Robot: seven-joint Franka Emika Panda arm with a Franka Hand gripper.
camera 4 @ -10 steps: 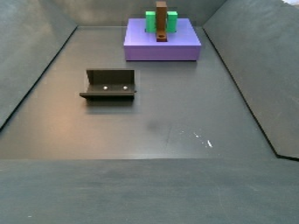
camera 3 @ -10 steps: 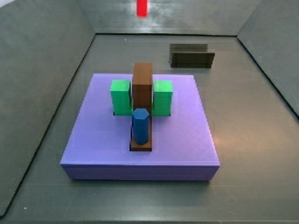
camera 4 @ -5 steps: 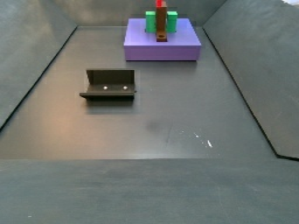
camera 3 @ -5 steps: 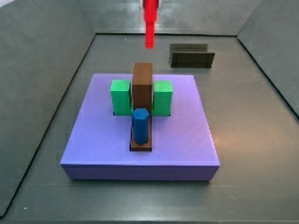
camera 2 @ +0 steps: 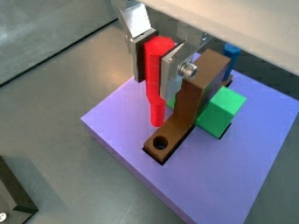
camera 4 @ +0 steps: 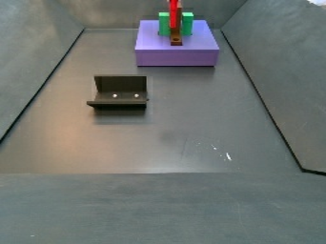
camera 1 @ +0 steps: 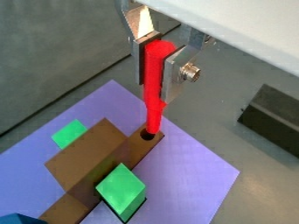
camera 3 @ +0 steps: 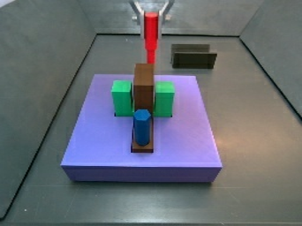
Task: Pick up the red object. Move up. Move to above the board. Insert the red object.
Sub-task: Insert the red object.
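My gripper [camera 1: 158, 68] is shut on the red object [camera 1: 153, 103], a thin red peg held upright by its top between the silver fingers. In both wrist views its lower tip hangs just over a round hole [camera 2: 160, 142] in the end of the brown bar [camera 2: 198, 94] on the lavender board [camera 2: 122, 131]. In a side view the gripper [camera 3: 151, 11] shows at the top, with the red object [camera 3: 151, 40] reaching down to the bar's far end [camera 3: 144, 81] on the board [camera 3: 177, 146]. The red object also shows in a side view [camera 4: 174, 13].
A blue hexagonal peg [camera 3: 141, 126] stands at the bar's near end. Green blocks [camera 3: 122, 97] [camera 3: 165, 97] flank the bar. The dark fixture [camera 3: 195, 57] stands on the floor beyond the board, and also shows in a side view [camera 4: 121, 92]. Sloped grey walls enclose the floor.
The red object has come down toward the board's bar, and the gripper fingers have entered the side view from above.
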